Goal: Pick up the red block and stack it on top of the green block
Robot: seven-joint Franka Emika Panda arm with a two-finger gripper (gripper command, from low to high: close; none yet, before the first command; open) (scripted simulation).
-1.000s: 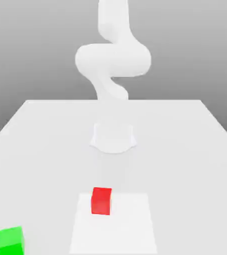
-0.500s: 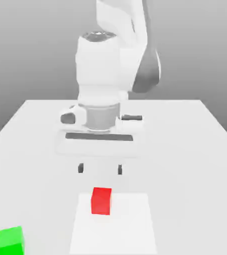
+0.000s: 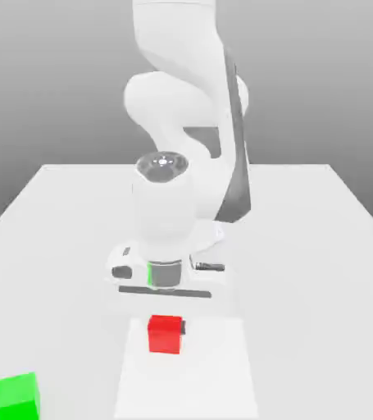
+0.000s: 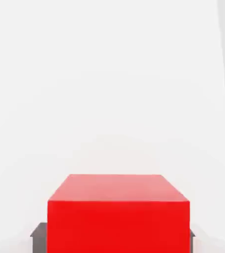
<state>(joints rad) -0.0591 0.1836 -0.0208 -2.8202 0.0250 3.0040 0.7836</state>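
The fingers (image 3: pixel 166 328) stand apart, one on either side of the red block (image 3: pixel 165 335), with the white hand low over it in the exterior view. The block sits on the tabletop (image 3: pixel 320 271), on a paler square patch (image 3: pixel 214 377). The green block (image 3: pixel 18 396) lies well apart, toward the exterior view's left and nearer the camera.

In the hand view, the red block (image 4: pixel 118 212) sits close below, and dark fingertips (image 4: pixel 38 236) flank its two sides, just beside it.

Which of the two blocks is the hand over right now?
The red block, directly under the hand on the paler square patch. The green block sits apart, near the exterior view's lower left corner.
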